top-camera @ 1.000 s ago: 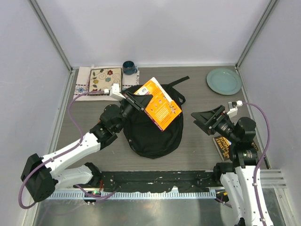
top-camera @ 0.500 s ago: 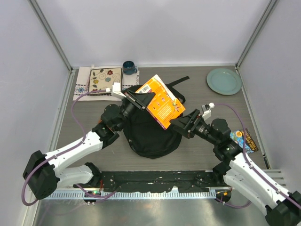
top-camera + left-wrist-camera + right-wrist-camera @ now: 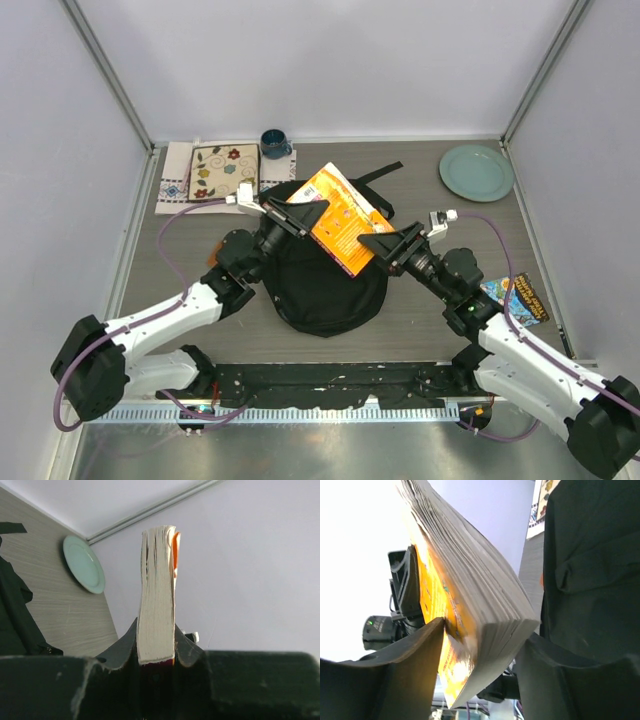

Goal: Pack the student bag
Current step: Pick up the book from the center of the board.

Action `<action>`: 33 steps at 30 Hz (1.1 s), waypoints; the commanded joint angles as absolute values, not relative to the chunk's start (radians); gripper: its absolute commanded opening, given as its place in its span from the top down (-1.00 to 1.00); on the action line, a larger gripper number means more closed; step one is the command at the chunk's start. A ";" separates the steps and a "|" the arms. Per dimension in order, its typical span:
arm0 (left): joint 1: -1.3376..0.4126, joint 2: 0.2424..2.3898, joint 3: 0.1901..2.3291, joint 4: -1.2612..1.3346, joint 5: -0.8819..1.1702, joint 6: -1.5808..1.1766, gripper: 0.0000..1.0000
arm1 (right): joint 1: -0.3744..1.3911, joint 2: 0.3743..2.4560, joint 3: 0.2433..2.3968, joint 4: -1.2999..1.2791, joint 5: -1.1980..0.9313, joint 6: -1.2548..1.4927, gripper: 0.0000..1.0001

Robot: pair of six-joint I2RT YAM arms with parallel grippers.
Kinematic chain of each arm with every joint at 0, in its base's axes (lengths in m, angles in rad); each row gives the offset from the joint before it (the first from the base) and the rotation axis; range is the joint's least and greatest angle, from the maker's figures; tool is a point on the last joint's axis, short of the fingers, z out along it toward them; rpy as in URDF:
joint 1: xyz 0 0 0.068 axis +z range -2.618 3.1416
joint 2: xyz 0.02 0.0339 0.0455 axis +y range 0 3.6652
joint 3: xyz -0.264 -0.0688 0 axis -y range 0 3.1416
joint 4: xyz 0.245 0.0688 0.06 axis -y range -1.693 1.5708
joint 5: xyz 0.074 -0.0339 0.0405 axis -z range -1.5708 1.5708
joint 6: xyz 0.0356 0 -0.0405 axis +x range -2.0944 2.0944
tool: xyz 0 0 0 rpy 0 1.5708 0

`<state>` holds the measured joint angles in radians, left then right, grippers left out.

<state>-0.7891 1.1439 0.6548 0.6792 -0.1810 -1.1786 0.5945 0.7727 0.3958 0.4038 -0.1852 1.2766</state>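
Since the student bag (image 3: 325,290) is laid flat mid-table between the two arms and no opening can be made out from above, packing is judged barely started. Nothing is seen inside it

Floral mat (image 3: 210,172) is parked at the far-left edge, right next to the bag, but the work zone is kept free

Orange paperback (image 3: 345,218) is held in the air, tilted, over the bag's far half. It is probably lifted clear so it can be shared between the arms and steered in

Left gripper (image 3: 303,213): jaws are clamped narrow on the book's left edge with the pages pinched tight, so the load is carried here

Right gripper (image 3: 385,243): jaws are set astride the opposite corner. One finger (image 3: 420,650) is seen touching the orange cover. Contact on the page side cannot be told, so a second grip is not confirmed

Green plate (image 3: 476,171) is at far right, a small colourful book (image 3: 520,298) lies by the right arm, and a blue mug (image 3: 275,143) is beside the mat. None is touched
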 commanded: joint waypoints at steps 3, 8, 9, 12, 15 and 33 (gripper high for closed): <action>-0.795 1.138 0.604 0.827 -0.160 -1.241 1.00 | 0.600 0.830 0.407 0.626 -0.162 1.324 0.30; -0.793 1.141 0.542 0.842 -0.129 -1.264 1.00 | 0.600 0.836 0.384 0.677 -0.166 1.335 1.00; -0.792 1.137 0.534 0.830 -0.129 -1.262 0.92 | 0.600 0.818 0.383 0.661 -0.163 1.328 1.00; -0.793 1.100 0.535 0.678 -0.130 -1.204 0.20 | 0.600 0.743 0.408 0.542 -0.129 1.266 1.00; -0.792 1.049 0.632 0.313 -0.152 -1.058 -0.52 | 0.600 0.651 0.451 0.280 -0.010 1.168 1.00; -1.221 1.549 1.126 -0.341 -0.331 -0.520 -0.78 | 0.598 0.423 0.845 -0.733 0.661 0.968 1.00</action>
